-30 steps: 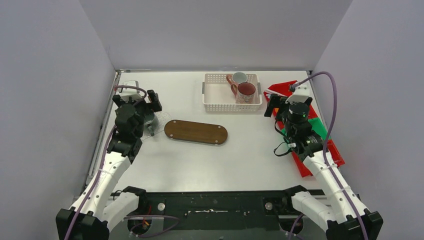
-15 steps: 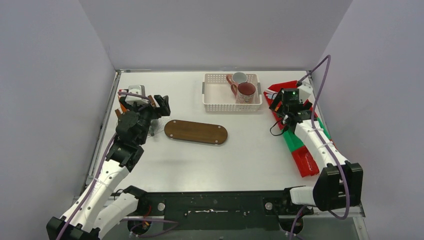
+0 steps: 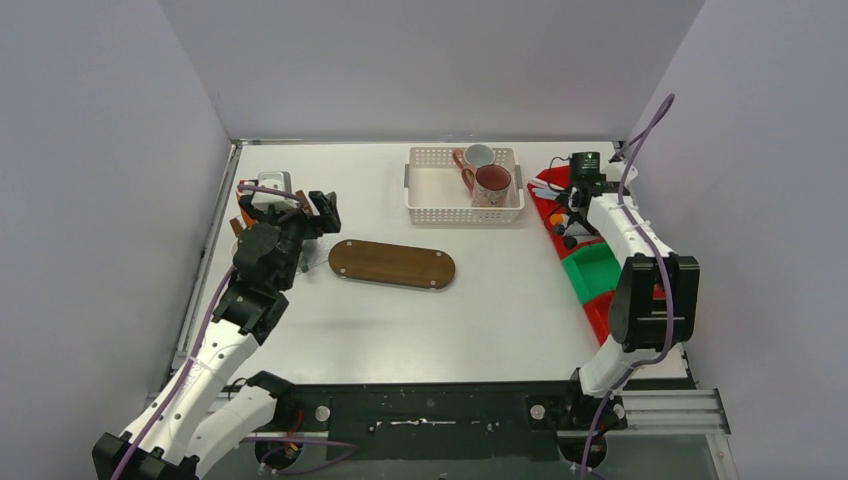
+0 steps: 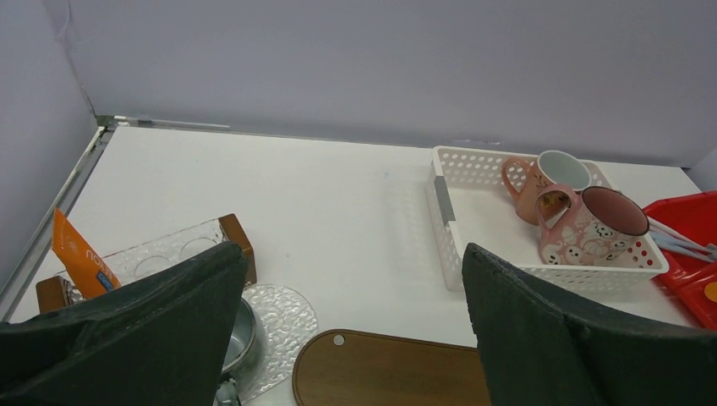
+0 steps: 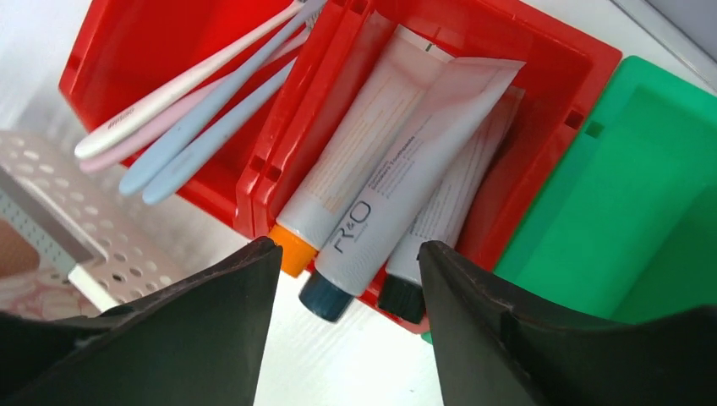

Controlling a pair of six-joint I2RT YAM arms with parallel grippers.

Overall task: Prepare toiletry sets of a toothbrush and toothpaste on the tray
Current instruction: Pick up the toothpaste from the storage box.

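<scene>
On the wooden tray point(image 3: 392, 264) nothing stands yet, so I judge the job barely begun. Both mugs point(image 3: 492, 183) sit in the white basket point(image 3: 465, 215), and the toothbrushes point(image 5: 203, 93) and toothpaste tubes point(image 5: 397, 194) lie in the red bin point(image 5: 550, 59). My right gripper point(image 5: 347, 254) hangs over the tubes, jaws apart, holding nothing. The left gripper point(image 4: 355, 279) gapes empty. The bin walls hem the tubes in, but there is room between tray and basket.
</scene>
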